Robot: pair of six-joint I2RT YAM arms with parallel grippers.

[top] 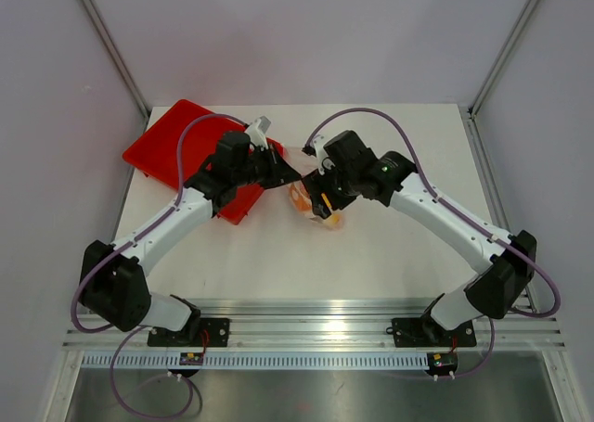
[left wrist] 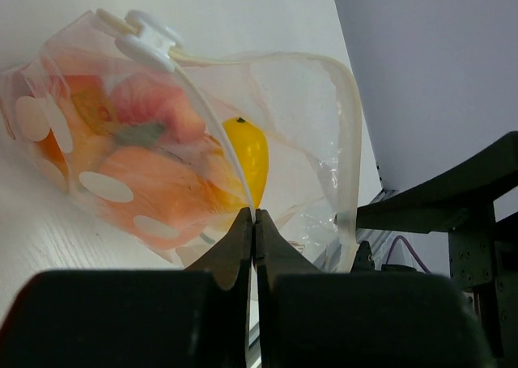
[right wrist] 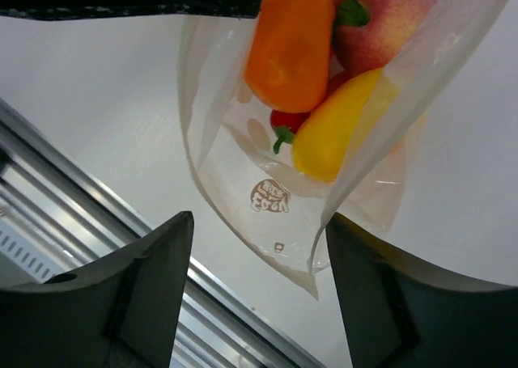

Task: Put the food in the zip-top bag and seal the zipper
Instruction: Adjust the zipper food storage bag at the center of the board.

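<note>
Left pincer [left wrist: 255, 216] tight on bag [left wrist: 312, 117]

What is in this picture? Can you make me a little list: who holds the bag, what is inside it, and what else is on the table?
Bag: clear zip-top bag on the white table, mouth looks open
Inside: orange piece, pink fruit, yellow piece, small red piece
Left gripper: shut, pinching the bag's edge
Right gripper: open, one finger on each side of the bag's corner, not squeezing
Also there: red tray, partly under the left arm
</note>
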